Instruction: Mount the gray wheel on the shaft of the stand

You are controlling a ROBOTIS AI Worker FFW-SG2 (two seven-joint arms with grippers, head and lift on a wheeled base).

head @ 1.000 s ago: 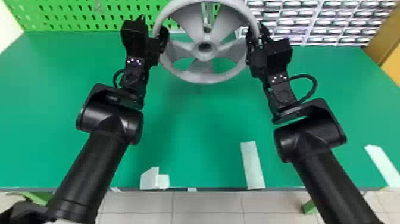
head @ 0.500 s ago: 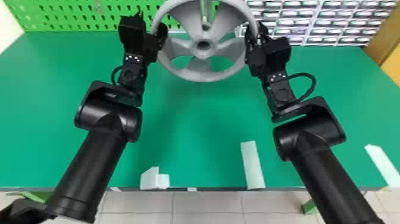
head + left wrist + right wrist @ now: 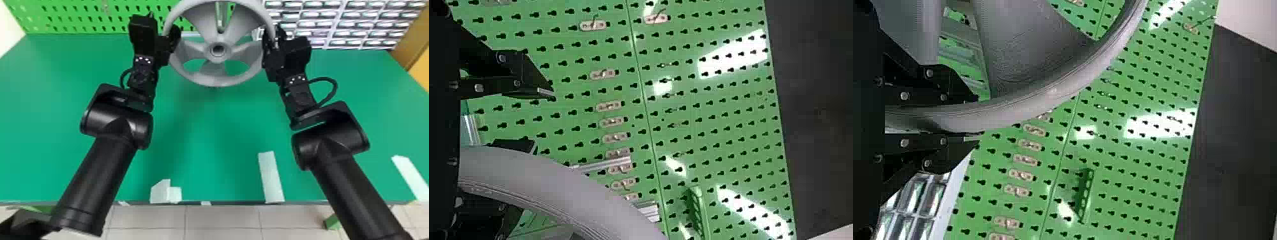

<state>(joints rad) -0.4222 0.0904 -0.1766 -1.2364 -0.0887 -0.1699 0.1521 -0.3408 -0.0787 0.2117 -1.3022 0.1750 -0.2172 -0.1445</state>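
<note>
Gray wheel (image 3: 214,58) is pinched by right gripper (image 3: 271,40), hub axis pointed toward head camera; left gripper (image 3: 173,35) is spread at opposite rim.

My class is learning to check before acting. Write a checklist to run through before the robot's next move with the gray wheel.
1. Right gripper shut on the rim: ok.
2. Left gripper clamped on the rim: not ok, its fingers stand apart.
3. Gray wheel positioned between the two arms: ok.
4. Hub bore unobstructed on the robot's side: ok.
5. Hub bore lined up with the shaft: cannot tell, no shaft can be made out.
</note>
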